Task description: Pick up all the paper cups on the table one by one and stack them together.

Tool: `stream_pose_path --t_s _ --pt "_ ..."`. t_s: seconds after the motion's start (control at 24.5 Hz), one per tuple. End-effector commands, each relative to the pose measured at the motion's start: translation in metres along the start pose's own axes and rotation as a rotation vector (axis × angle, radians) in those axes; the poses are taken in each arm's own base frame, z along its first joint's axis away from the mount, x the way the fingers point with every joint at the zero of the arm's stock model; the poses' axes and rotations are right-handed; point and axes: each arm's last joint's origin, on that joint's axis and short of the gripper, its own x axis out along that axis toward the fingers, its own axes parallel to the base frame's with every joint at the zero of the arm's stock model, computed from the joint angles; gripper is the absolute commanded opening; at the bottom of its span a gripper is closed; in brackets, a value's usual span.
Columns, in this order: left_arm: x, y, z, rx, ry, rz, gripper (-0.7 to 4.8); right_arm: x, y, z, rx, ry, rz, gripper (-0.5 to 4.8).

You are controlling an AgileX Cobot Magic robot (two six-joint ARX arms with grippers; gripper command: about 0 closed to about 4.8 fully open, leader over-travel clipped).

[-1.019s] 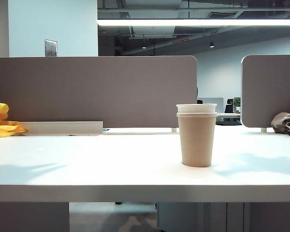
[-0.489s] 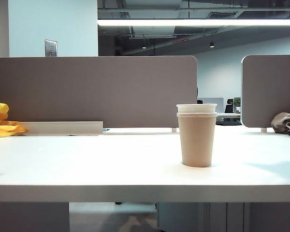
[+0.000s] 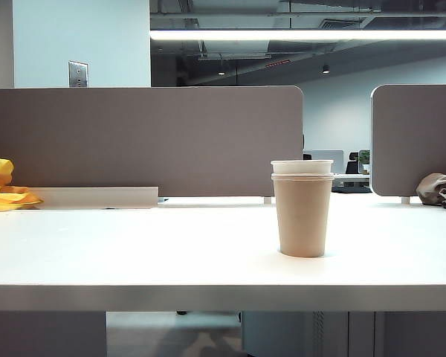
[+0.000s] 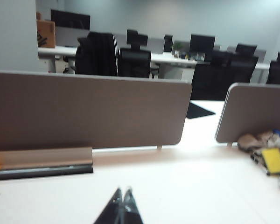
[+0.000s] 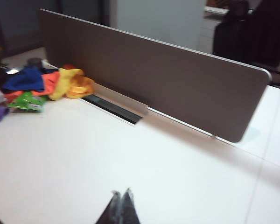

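Note:
On the white table (image 3: pixel 134 253) stands a tan-brown paper cup (image 3: pixel 302 216), right of the middle in the exterior view. White cup rims (image 3: pixel 302 167) stick out of its top, nested inside it. Neither gripper shows in the exterior view. In the left wrist view my left gripper (image 4: pixel 122 190) is shut, its black tips pressed together over bare table with nothing between them. In the right wrist view my right gripper (image 5: pixel 121 192) is likewise shut and empty above the tabletop. No cup shows in either wrist view.
Grey divider panels (image 3: pixel 145 141) stand along the table's back. Yellow cloth (image 3: pixel 4 186) lies at the far left, with more coloured cloths (image 5: pixel 42 84) in the right wrist view. A brown bundle (image 3: pixel 435 187) and cluttered items (image 4: pixel 266 147) sit at the far right.
The arm shadows on the tabletop at the left and right have faded away over the last second. The cup stack has not moved.

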Motion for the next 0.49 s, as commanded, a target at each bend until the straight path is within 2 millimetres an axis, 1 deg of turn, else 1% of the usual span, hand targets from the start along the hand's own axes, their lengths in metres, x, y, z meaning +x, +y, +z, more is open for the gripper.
stream_pose_path --t_s 0.04,0.33,0.45,0.49 --pt "-0.001 0.001 -0.011 0.007 -0.017 0.002 -0.06 -0.007 0.002 -0.015 -0.017 -0.067 -0.048 -0.05" --pt "-0.003 0.003 -0.036 0.008 0.015 0.007 -0.06 -0.021 0.008 -0.07 -0.025 -0.166 -0.122 -0.05" --pt "-0.011 0.004 -0.05 0.006 0.013 0.008 -0.06 -0.028 0.011 -0.096 -0.014 -0.173 -0.167 -0.05" --pt "-0.017 0.004 -0.057 0.003 0.009 0.007 -0.06 -0.032 0.012 -0.111 -0.008 -0.167 -0.201 -0.05"
